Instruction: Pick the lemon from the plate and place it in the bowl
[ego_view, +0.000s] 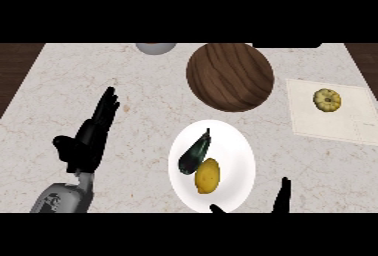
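Observation:
A yellow lemon (207, 176) lies on a white plate (236, 150) at the centre front, beside a dark eggplant (196, 151). Behind the plate stands a brown wooden bowl (229, 76). My left hand (86, 140) rests open on the left, fingers straight and pointing away, well apart from the plate. Of my right hand (281, 199), only straight fingers and the thumb tip show at the lower edge, just in front of and to the right of the plate, holding nothing.
A cream mat (347, 125) lies at the right with a small yellow squash (327, 100) on it. A grey round object (155, 47) sits at the counter's far edge. Dark wood borders the counter on both sides.

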